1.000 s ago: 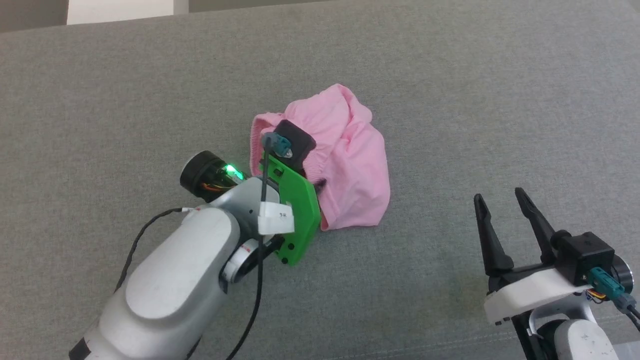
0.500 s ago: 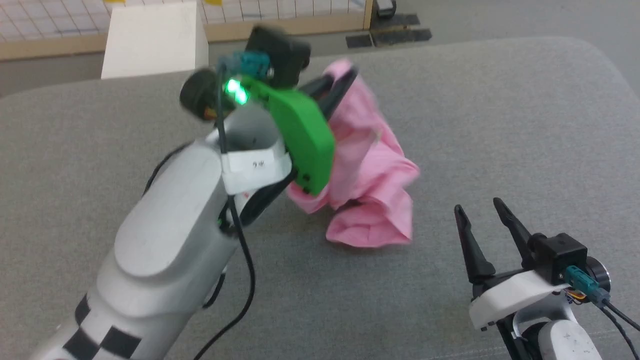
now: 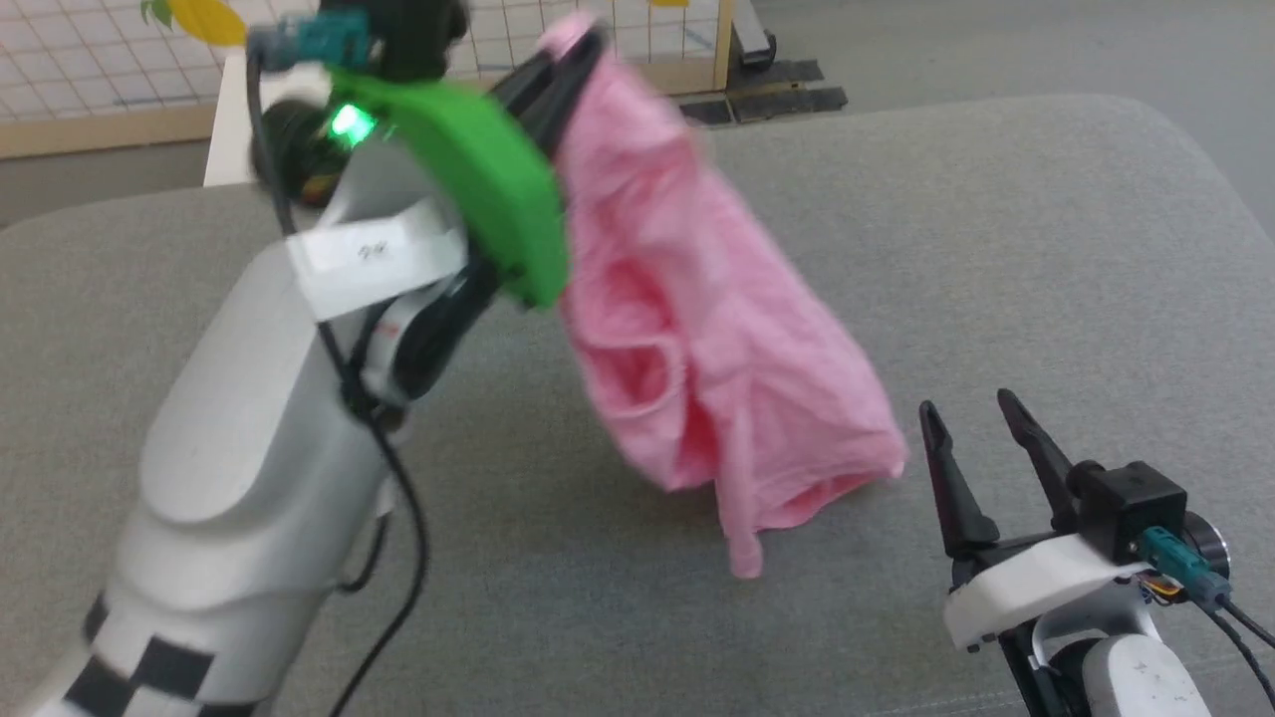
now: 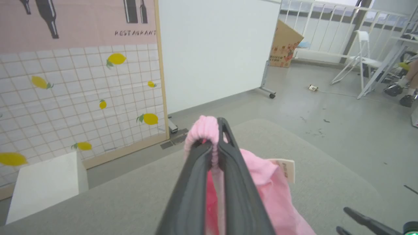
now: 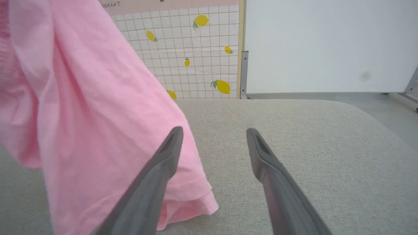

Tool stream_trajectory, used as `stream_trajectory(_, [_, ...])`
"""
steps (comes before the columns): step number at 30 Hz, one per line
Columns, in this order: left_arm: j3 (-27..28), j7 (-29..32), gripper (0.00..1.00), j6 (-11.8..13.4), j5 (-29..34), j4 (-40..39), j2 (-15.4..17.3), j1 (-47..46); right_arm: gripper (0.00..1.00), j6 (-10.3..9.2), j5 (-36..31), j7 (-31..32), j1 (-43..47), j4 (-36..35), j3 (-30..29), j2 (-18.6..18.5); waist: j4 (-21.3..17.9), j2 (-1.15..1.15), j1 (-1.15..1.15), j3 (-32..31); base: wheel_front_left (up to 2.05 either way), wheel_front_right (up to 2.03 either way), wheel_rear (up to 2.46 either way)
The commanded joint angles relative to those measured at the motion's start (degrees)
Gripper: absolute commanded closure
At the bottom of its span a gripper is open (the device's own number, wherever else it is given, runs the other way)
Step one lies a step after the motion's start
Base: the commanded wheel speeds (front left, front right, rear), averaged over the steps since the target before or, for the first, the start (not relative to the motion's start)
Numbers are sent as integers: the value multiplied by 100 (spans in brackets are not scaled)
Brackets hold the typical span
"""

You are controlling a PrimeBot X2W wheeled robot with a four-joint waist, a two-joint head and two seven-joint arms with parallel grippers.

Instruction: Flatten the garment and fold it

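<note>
Left gripper (image 3: 583,50) is clamped tight on the gathered elastic waistband (image 4: 204,127) of the bright pink soft cotton shorts (image 3: 697,339), with a fold of the band bunched over the fingertips. It holds them high above the grey fabric-covered pad (image 3: 1046,249), up toward the far edge. My read: it holds by the waistband so gravity pulls the legs down and shakes out the crumple before laying flat.

The shorts hang in a loose diagonal drape from the far edge down toward the pad's middle. The lowest hem is at or just above the pad; I can't tell whether it touches. The small white tag (image 4: 287,169) is flipped out on one side. The cloth is twisted, with the leg openings gaping, so it isn't flat yet.

Right gripper (image 3: 966,408) sits low by the near edge on the right-hand side, fingers spread wide and holding nothing. It is just beside the hanging hem, which lies next to one finger in the right wrist view. It is probably parked there to catch the free corner or the far end of the waistband.

Risks: a single-point hold lets the cloth rotate, and the gathered elastic waistband could slip out of a shallow pinch.
</note>
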Motion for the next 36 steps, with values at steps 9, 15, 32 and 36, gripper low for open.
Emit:
stream_trajectory(9, [155, -454, 100, 265, 510, 1250, 1112, 1457, 0, -9, 12, -3, -110, -153, -30, 21, 409, 0, 0, 592, 0, 0, 0])
stream_trajectory(15, [470, -1111, 0, 862, 695, 2009, 1160, 1777, 0, -9, -15, 61, -132, -208, 41, 22, 553, 0, 0, 706, 0, 0, 0])
stream_trajectory(32, [122, -3298, 0, 604, 1383, 842, 1197, 2517, 0, -9, 70, 272, 207, -241, -132, -190, 1070, 0, 0, -76, 0, 0, 0])
stream_trajectory(36, [-16, -3476, 0, 862, 1592, 379, 1257, 3135, 0, -9, 141, 347, 304, -294, -73, -274, 1176, 0, 0, -171, 0, 0, 0])
